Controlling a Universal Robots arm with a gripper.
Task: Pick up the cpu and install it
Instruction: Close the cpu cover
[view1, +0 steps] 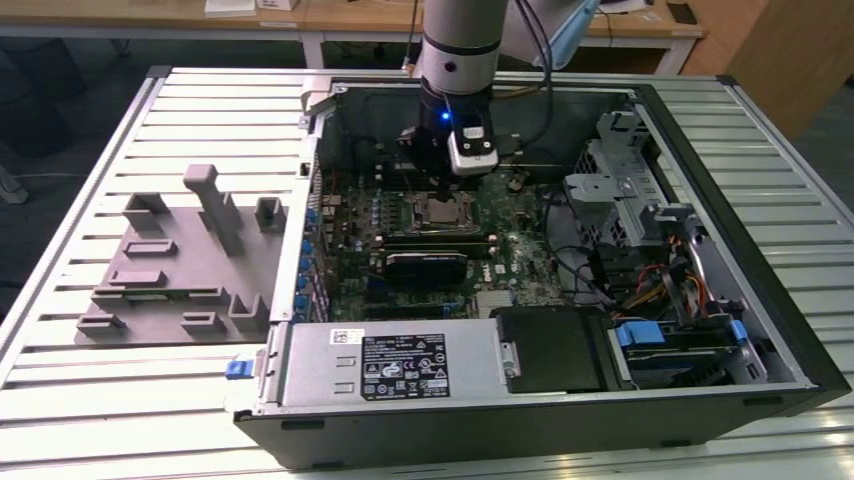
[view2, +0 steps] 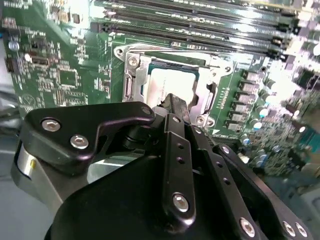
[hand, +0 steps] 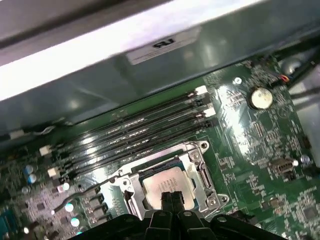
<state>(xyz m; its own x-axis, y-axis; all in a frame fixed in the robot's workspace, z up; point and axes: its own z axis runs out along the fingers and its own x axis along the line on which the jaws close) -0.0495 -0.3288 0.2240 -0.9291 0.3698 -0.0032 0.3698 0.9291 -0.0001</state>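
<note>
The cpu, a silvery square chip, lies flat inside the metal socket frame on the green motherboard. It also shows in the second wrist view as the pale cpu within the socket frame. My gripper hangs just over the chip's near edge with its two black fingertips pressed together and nothing between them. I cannot tell whether the tips touch the chip. In the exterior view the gripper reaches down into the open computer case above the cpu.
Memory slots run alongside the socket. A black card, a power supply, a drive cage and cables crowd the case. Grey fixture blocks stand on the slatted table at the exterior view's left.
</note>
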